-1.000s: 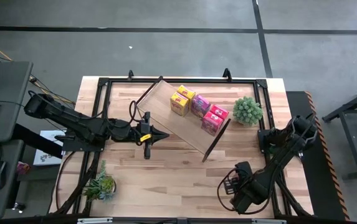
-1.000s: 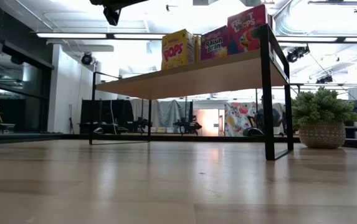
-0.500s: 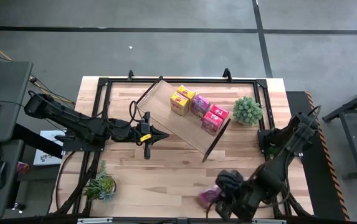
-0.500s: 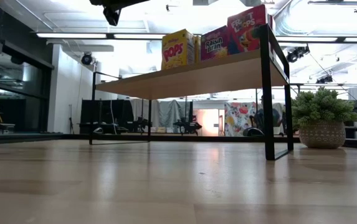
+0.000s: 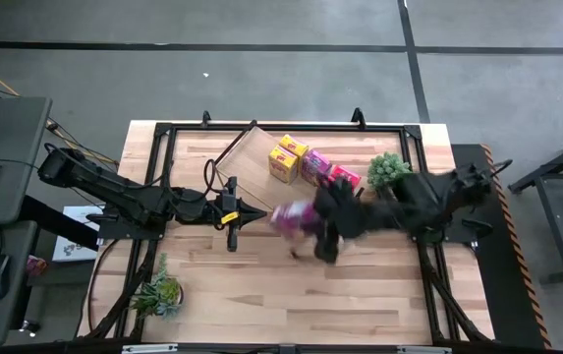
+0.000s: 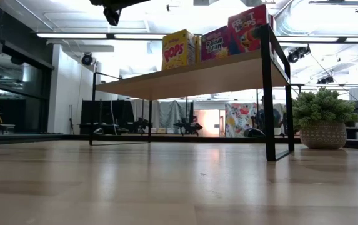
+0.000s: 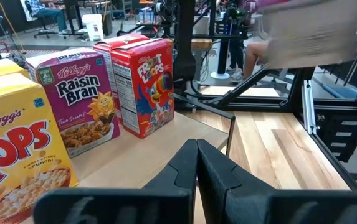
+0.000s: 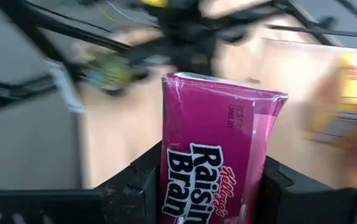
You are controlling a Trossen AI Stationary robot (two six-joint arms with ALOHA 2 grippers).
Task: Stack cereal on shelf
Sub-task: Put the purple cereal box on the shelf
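The shelf [image 5: 256, 172] stands slantwise on the table's far half; it also shows in the low view [image 6: 191, 78]. Yellow [image 5: 286, 159], pink [image 5: 314, 165] and red [image 5: 345, 177] cereal boxes stand in a row on it, and they show as Pops [image 7: 16, 162], Raisin Bran [image 7: 78, 102] and Froot Loops [image 7: 144, 84]. My right gripper [image 5: 303, 221] is shut on another pink cereal box [image 5: 289, 217], blurred, over the shelf's near long edge. My left gripper [image 5: 234, 218] is shut and empty beside the shelf's left end. My right gripper pinches the pink Raisin Bran box between its two fingers [image 8: 134, 183], one on each broad face [image 8: 169, 168], with a narrow printed side facing the wrist camera. The arm reaches in from the table's right. The box is lifted clear of the table.
A green potted plant [image 5: 387, 169] stands right of the shelf, seen too in the low view [image 6: 319, 125]. Another plant [image 5: 158, 293] stands at the near left corner. Black rails [image 5: 281, 126] frame the table. Bare tabletop [image 5: 291, 295] lies in the near half.
My right gripper has swung from the table's near right corner toward the far edge and the left, up to the shelf's near edge. It carries the pink box, which half a second ago was near the table's front edge.
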